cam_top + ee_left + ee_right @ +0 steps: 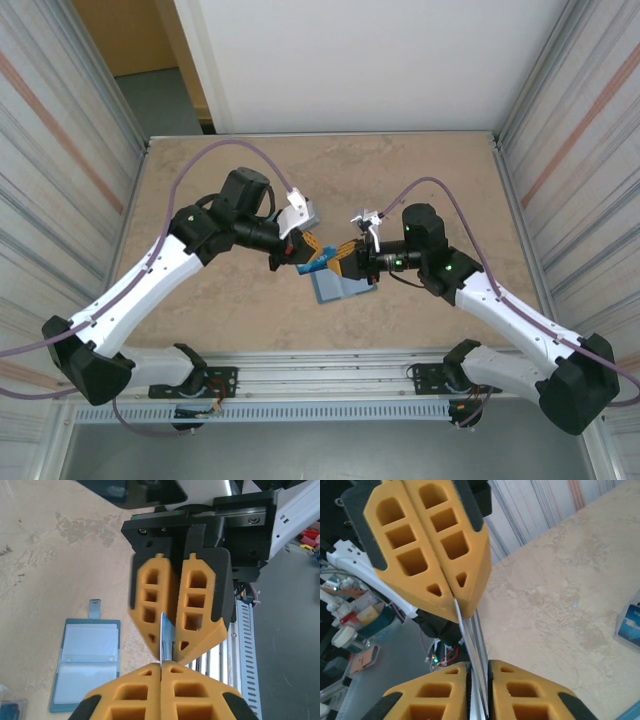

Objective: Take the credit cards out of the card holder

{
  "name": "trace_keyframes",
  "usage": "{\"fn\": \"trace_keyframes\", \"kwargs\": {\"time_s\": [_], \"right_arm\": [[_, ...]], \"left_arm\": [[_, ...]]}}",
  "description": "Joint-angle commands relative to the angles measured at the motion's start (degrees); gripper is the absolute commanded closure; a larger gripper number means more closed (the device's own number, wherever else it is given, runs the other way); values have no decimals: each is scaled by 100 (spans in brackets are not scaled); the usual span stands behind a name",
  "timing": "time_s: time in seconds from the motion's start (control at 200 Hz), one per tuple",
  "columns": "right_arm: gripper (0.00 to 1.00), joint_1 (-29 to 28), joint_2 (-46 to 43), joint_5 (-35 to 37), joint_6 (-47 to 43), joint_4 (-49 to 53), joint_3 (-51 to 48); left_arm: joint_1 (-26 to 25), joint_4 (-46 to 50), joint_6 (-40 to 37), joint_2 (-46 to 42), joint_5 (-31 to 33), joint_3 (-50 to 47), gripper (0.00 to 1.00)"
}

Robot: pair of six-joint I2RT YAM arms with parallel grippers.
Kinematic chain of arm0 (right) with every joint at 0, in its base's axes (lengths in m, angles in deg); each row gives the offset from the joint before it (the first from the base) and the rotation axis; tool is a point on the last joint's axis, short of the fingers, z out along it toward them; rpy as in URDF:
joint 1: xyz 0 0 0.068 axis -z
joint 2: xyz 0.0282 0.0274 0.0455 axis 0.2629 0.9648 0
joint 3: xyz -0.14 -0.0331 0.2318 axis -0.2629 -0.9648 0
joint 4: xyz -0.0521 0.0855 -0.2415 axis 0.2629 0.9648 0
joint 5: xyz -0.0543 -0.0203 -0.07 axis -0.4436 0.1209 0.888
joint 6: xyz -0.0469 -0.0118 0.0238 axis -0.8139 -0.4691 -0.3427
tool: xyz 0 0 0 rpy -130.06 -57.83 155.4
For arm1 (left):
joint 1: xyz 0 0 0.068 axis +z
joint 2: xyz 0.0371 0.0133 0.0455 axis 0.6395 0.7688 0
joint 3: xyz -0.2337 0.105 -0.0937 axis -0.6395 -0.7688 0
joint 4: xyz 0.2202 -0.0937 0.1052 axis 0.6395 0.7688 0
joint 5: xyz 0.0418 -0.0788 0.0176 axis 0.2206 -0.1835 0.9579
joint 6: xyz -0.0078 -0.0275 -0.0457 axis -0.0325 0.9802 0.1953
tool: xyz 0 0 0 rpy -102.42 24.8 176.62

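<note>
Surface: beige marbled table [450,180], ribbed walls [60,150] along both sides, a metal rail [330,365] at the near edge
Card: one thin blue card [162,635] is held off the table at mid-frame in the top view, seen edge-on from both wrists
Long axis: it runs straight from one set of fingertips to the other, left to right across the top view and bottom to top in the left wrist view
Left gripper: the left gripper [161,666] is pressed tight on the near end of the card, no gap between its pads
Right gripper: the right gripper [478,666] faces it tip to tip, jaws a little apart, with the card running through the slot; whether a pad touches the card I cannot tell
Nearer arm: both meet at the card, but the firm hold looks to be the left one's
Card holder: the card holder [85,662] lies open and flat on the table, lower left in the left wrist view with its tab toward the top of the frame, and just below the fingertips in the top view; whether its pockets are empty I cannot tell
Other item: a blue flat piece [629,625] at the right edge of the right wrist view, perhaps a card in a clear sleeve, too cropped to be sure
Coming move: likely the right jaws draw back along the card's axis and the left sets it down beside the holder
Open room: bare table spreads toward the top and left of the top view, walls and rail well apart from the card
</note>
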Motion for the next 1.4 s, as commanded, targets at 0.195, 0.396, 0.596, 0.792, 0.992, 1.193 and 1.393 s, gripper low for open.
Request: {"fn": "trace_keyframes", "kwargs": {"time_s": [0.195, 0.396, 0.596, 0.792, 0.992, 1.193, 1.393], "right_arm": [[36, 96, -535, 706, -354, 811, 204], [19, 335, -1086, 1791, -110, 1061, -68], [1, 630, -1537, 2690, 257, 1280, -218], [1, 652, -1586, 3719, 440, 1832, -35], [1, 737, -1257, 4282, 691, 2171, 156], [1, 746, -1038, 4264, 778, 2141, 226], [1, 758, -1018, 4285, 804, 2168, 221]], "left_arm": [[181, -938, -977, -525, 1381, -894, 100], [1001, -1835, -1298, -466, 1351, -1548, 100], [1473, -2107, -1810, 265, 1145, -1530, 100], [1619, -2010, -2248, 1151, 1221, -1190, 100], [1620, -1836, -2432, 1914, 1008, -848, 100], [1631, -1614, -2579, 2318, 909, -656, 100], [1633, -1597, -2554, 2523, 939, -640, 100]]}}
